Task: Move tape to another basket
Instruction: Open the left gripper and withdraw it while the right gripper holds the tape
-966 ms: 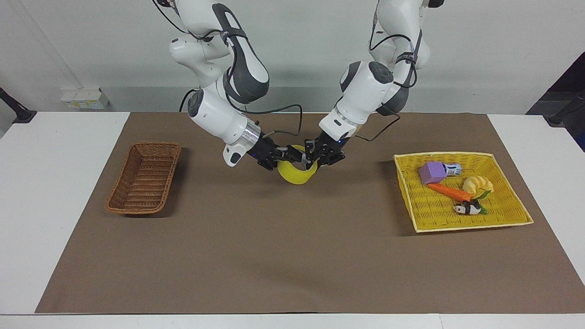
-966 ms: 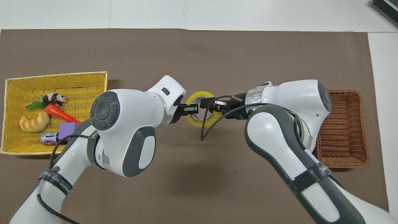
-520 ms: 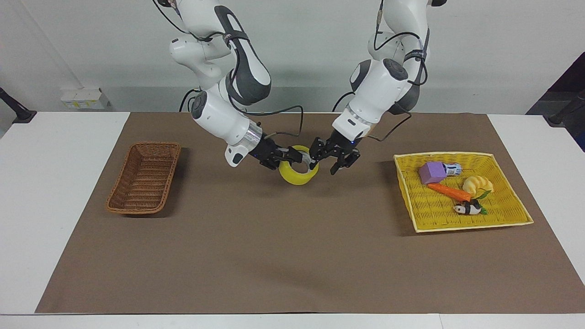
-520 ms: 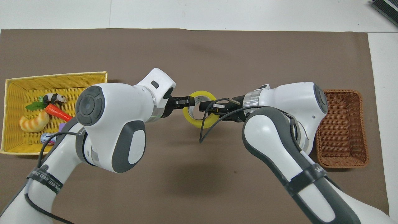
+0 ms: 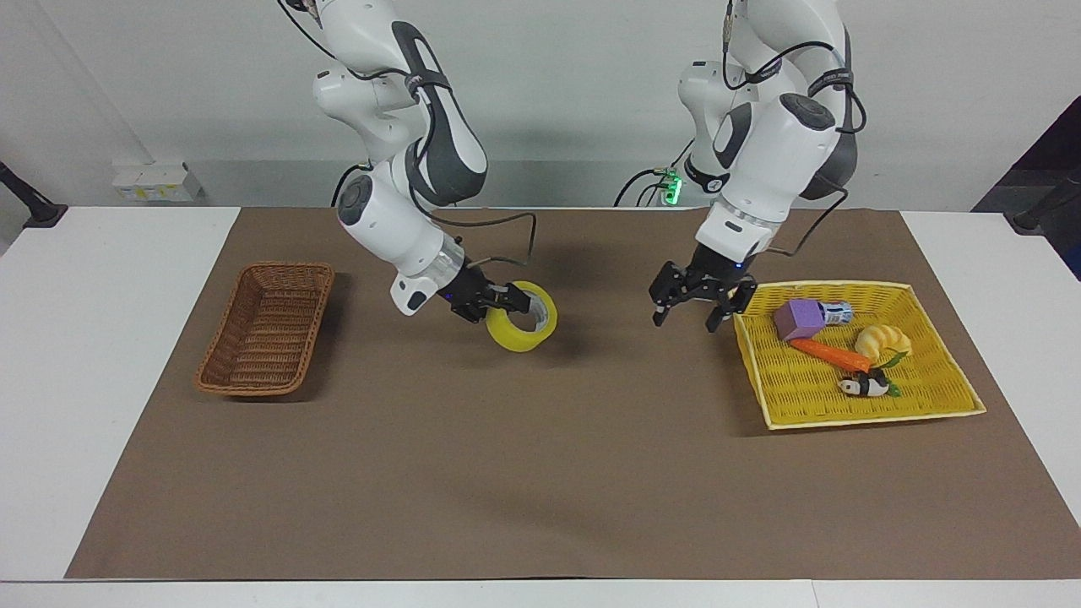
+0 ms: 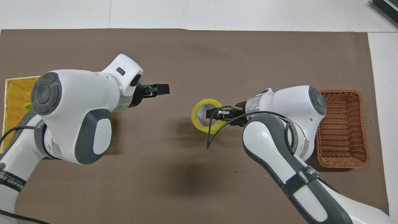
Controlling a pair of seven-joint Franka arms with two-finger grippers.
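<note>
The tape (image 5: 515, 336), a yellow roll with a white core, hangs just above the brown mat near the table's middle. My right gripper (image 5: 512, 301) is shut on the tape's rim, one finger inside the core. From overhead, the tape (image 6: 196, 119) sticks out from the right gripper (image 6: 214, 112). The brown wicker basket (image 5: 221, 346) sits empty at the right arm's end of the table, seen overhead as the basket (image 6: 342, 102). My left gripper (image 5: 686, 321) is open and holds nothing. It hovers over the mat beside the yellow tray's edge. Overhead, the left gripper (image 6: 159, 89) points toward the middle.
The yellow woven tray (image 5: 811, 405) at the left arm's end holds a purple block (image 5: 798, 318), a carrot (image 5: 832, 354), a croissant toy (image 5: 882, 341), a panda (image 5: 863, 386) and a small can (image 5: 836, 313). Overhead, the left arm covers most of the tray (image 6: 14, 93).
The left gripper opened, let go of the tape and drew back to the yellow tray. The right gripper kept the tape and carried it slightly toward the brown basket.
</note>
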